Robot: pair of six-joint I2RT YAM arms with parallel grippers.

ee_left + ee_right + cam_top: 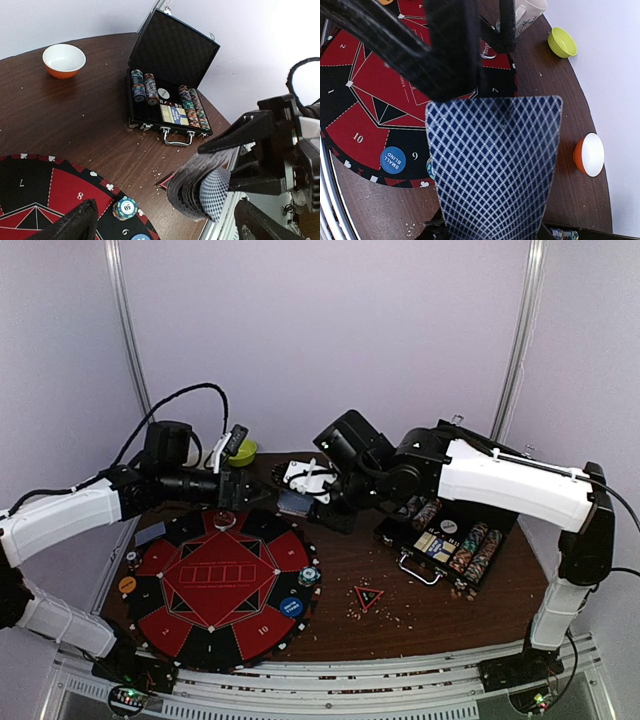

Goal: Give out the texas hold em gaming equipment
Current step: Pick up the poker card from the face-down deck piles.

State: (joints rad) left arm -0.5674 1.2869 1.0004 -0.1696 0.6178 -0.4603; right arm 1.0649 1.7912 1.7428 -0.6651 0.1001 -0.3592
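Playing cards (495, 175), one fanned deck, are clamped in the right tool (298, 502), long axis running straight out from it, just beside the left tool (165, 210) at its 3 o'clock; that tool gapes wide, empty. One mat (215, 580), one blue button (291, 607), one orange button (127, 585), some striped chips (310, 575) and one triangle marker (369, 596) dot the worktop (420, 630).

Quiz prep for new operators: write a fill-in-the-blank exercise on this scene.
1. The right gripper is shut on a deck of ___.
2. The left gripper is ___.
3. The blue button on the mat reads SMALL ___.
4. Most chips sit in the open black ___.
Missing: cards; open; BLIND; case.
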